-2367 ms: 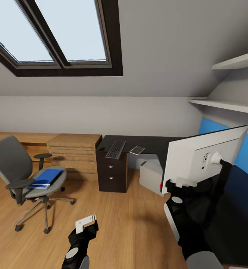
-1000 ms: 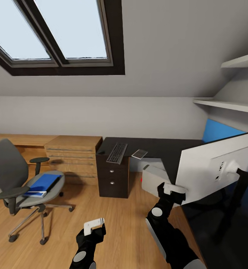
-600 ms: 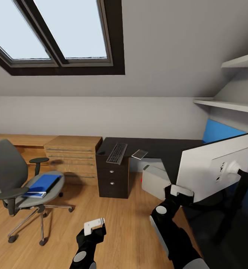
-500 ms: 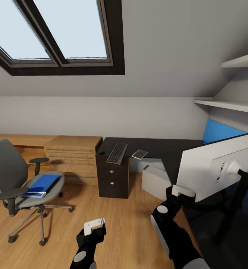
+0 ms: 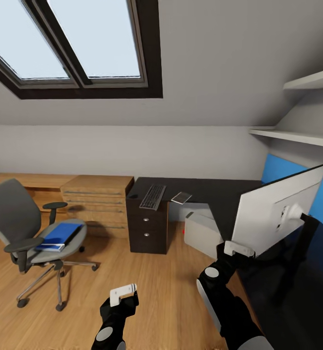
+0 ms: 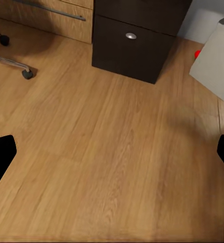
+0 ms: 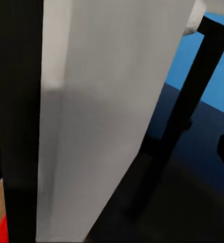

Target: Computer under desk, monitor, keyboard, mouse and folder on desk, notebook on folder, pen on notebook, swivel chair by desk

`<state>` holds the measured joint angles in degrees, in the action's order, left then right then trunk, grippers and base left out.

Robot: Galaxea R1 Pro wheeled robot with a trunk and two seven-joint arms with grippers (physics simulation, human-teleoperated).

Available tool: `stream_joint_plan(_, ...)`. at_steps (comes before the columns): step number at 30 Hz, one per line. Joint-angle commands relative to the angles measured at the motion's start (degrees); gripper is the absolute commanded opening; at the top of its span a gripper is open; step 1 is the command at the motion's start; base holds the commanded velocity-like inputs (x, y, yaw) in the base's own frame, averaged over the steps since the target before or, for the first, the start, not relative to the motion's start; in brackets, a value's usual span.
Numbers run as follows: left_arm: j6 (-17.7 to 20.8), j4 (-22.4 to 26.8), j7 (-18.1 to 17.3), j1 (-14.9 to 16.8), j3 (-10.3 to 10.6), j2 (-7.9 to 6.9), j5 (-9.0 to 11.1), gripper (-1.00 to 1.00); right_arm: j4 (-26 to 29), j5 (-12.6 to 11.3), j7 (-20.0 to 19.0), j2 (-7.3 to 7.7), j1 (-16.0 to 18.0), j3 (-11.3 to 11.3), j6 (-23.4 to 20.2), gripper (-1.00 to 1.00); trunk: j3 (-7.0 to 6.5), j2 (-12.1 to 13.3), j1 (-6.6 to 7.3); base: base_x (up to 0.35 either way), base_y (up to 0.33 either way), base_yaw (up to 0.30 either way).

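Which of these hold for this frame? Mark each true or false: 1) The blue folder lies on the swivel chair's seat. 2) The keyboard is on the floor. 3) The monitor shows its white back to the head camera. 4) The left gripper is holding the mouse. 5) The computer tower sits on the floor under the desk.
1) True: the folder lies on the swivel chair seat.
2) False: the keyboard rests on the desk, above the drawer unit.
3) True: the monitor faces away, white back showing.
4) False: the left gripper hangs over bare wood floor, holding nothing.
5) True: the computer stands on the floor beneath the desk top.
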<state>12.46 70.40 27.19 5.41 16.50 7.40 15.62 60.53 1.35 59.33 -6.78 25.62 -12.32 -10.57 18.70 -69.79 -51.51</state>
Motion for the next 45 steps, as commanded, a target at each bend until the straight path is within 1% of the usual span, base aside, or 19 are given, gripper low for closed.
stream_joint_plan(1, 0.2, 0.08, 0.41, 0.04, 0.11, -0.02, 0.37, 1.0, 0.02, 0.15, 0.26, 0.01, 0.04, -0.07, -0.59, 1.0, 0.07, -0.05, 0.03, -0.282, 0.0, 0.0)
stream_joint_plan(7, 0.2, 0.08, 0.41, 0.04, 0.11, -0.03, 0.37, 1.0, 0.02, 0.15, 0.26, 0.01, 0.04, -0.07, -0.59, 1.0, 0.07, -0.05, 0.03, -0.283, -0.003, 0.0)
stream_joint_plan(11, 0.2, -0.53, 0.41, 0.04, 0.17, -0.02, 0.33, 1.0, 0.02, 0.15, 0.26, 0.01, 0.04, -0.07, -0.59, 1.0, 0.07, -0.05, 0.03, -0.185, -0.136, 0.0)
stream_joint_plan(23, 0.17, -1.09, 0.41, 0.04, 0.26, -0.02, 0.29, 1.0, 0.02, 0.15, 0.24, 0.1, 0.04, 0.02, -0.59, 1.0, 0.07, -0.05, 0.03, -0.012, -0.236, 0.0)
stream_joint_plan(34, 0.12, -1.13, 0.41, 0.04, 0.19, -0.02, 0.3, 1.0, 0.01, 0.15, -0.03, 0.1, 0.04, -0.07, -0.51, 1.0, 0.07, -0.05, 0.03, -0.004, -0.03, 0.0)
stream_joint_plan(40, 0.14, -1.14, 0.41, 0.04, 0.2, -0.02, 0.37, 1.0, 0.02, 0.15, 0.0, 0.1, 0.04, -0.07, -0.51, 1.0, 0.07, -0.05, 0.03, -0.199, -0.079, 0.0)
stream_joint_plan(45, 0.12, -1.08, 0.46, 0.03, -0.05, -0.08, 0.37, 1.0, 0.02, 0.15, 0.06, 0.1, 0.04, -0.07, -0.51, 1.0, 0.07, -0.05, 0.03, -0.078, -0.043, 0.0)
